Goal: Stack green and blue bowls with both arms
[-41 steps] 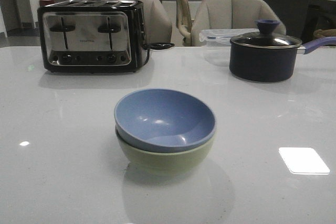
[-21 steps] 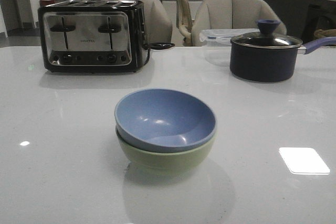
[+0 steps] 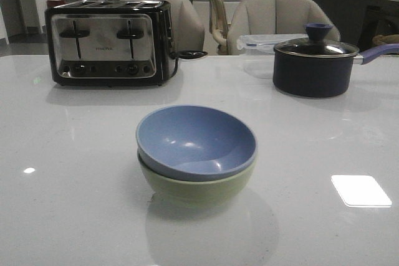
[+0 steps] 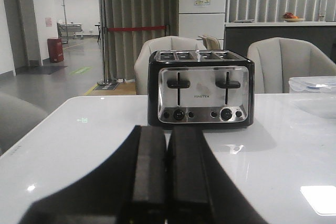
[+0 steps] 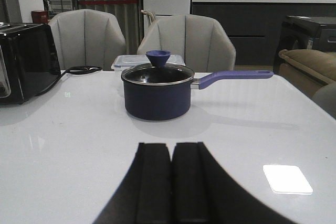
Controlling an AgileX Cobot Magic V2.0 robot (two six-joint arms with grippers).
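The blue bowl (image 3: 196,138) sits nested inside the green bowl (image 3: 196,191) at the middle of the white table in the front view. Neither arm shows in the front view. My left gripper (image 4: 167,129) is shut and empty, held over the table and facing the toaster. My right gripper (image 5: 172,145) is shut and empty, held over the table and facing the saucepan. The bowls do not show in either wrist view.
A black and chrome toaster (image 3: 109,42) stands at the back left, also in the left wrist view (image 4: 201,96). A dark navy saucepan with a glass lid (image 3: 313,66) stands at the back right, also in the right wrist view (image 5: 156,93), with a clear plastic container (image 3: 262,42) behind it. Chairs stand beyond the table.
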